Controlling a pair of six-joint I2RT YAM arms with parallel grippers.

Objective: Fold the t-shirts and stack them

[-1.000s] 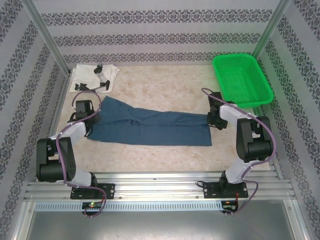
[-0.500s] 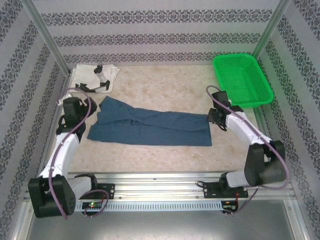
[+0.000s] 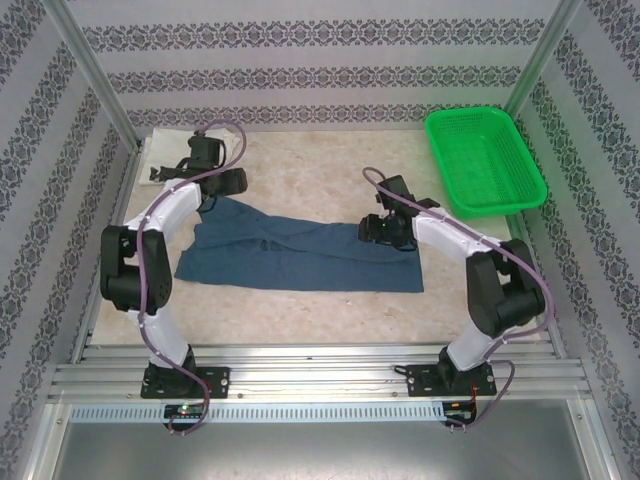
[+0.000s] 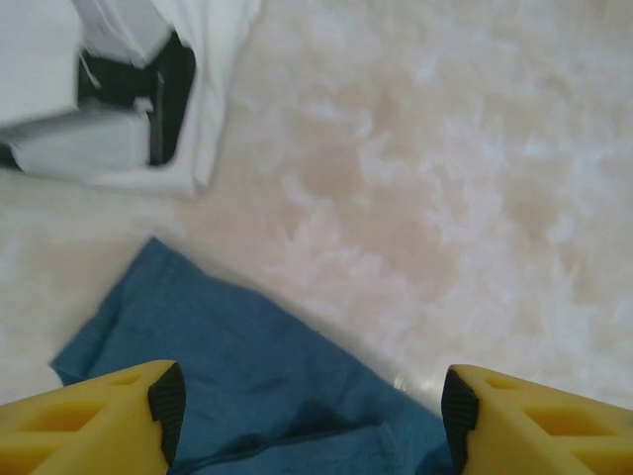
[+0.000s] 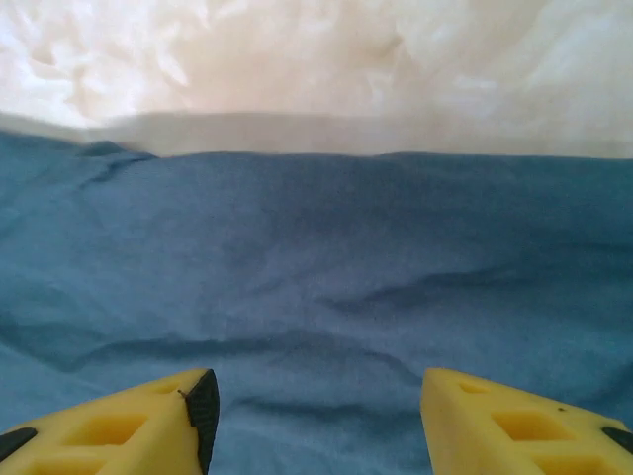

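Note:
The dark blue-teal shirt lies as a long flat strip across the middle of the table. My left gripper hovers open over its far-left corner, nothing between the yellow fingers. Just beyond it, the folded white shirt with black marks rests at the far-left corner of the table, partly hidden by the left arm. My right gripper is open above the blue shirt's right part, near its far edge, its fingers spread over the cloth.
A bright green mesh basket stands at the far right. Patterned walls and metal posts close in the table on three sides. Bare marbled tabletop lies beyond the blue shirt and in front of it.
The left arm swung forward from the shirt's left edge to its far-left corner by the white shirt. The right gripper moved left from the shirt's right end onto the cloth.

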